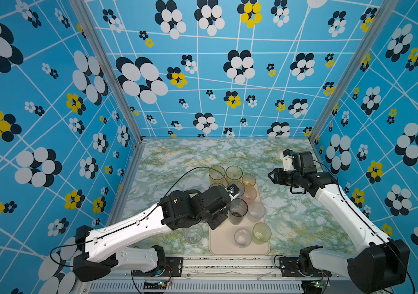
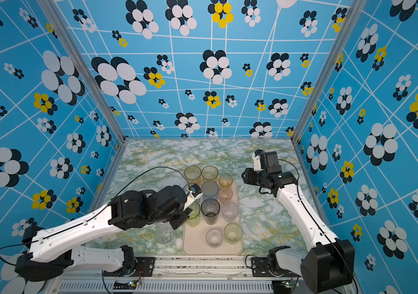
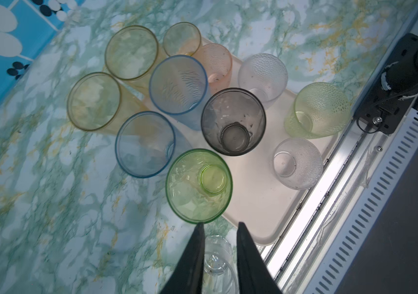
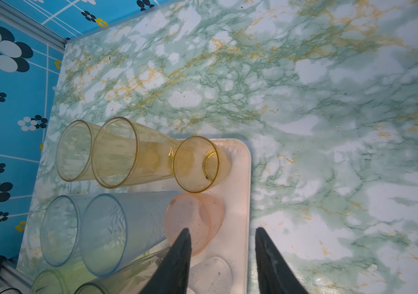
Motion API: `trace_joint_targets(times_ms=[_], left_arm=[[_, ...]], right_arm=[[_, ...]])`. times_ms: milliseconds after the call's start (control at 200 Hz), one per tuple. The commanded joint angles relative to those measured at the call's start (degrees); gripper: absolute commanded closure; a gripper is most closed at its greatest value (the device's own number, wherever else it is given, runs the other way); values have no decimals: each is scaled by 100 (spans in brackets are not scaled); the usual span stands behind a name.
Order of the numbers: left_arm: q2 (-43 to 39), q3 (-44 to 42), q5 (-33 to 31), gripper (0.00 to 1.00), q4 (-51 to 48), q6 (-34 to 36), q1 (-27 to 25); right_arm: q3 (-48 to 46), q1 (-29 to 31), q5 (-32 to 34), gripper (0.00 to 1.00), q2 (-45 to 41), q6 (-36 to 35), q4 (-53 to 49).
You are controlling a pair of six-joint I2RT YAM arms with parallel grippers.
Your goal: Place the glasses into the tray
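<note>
Marbled tabletop [image 4: 330,101] below: left end effector [image 3: 220,224] narrowly parted, right end effector [image 4: 222,229] spread wider; both empty.

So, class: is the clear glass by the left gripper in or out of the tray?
Out. The clear glass stands on the marble tabletop, beside the tray.

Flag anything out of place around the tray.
One clear glass stands upright on the table, just outside the left rim of the tray near the front, not in it. Nothing looks tipped, spilled or broken.
</note>
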Motion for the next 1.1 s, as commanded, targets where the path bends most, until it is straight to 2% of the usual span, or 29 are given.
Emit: trace_joint_targets(times_ms=[0, 145, 305, 530, 680, 1095], left_arm=[[-557, -368, -368, 75, -493, -727, 370], [-1294, -811, -348, 74, -818, -1321, 1016], [-1549, -1100, -354, 74, -1309, -1859, 1615], [-1522, -1572, 401, 74, -1503, -2315, 2282], [-1640, -2177, 896, 76, -1095, -2742, 2299], [-1792, -3101, 1305, 77, -386, -3289, 2299]], right_arm=[[-99, -16, -230, 56, -34, -18, 145], [-135, -14, -293, 56, 1, -52, 233], [-260, -18, -328, 56, 53, -61, 381], [-401, -16, -403, 56, 11, -77, 505], [-491, -14, -459, 56, -42, -97, 581], [-551, -18, -617, 56, 118, -150, 761]])
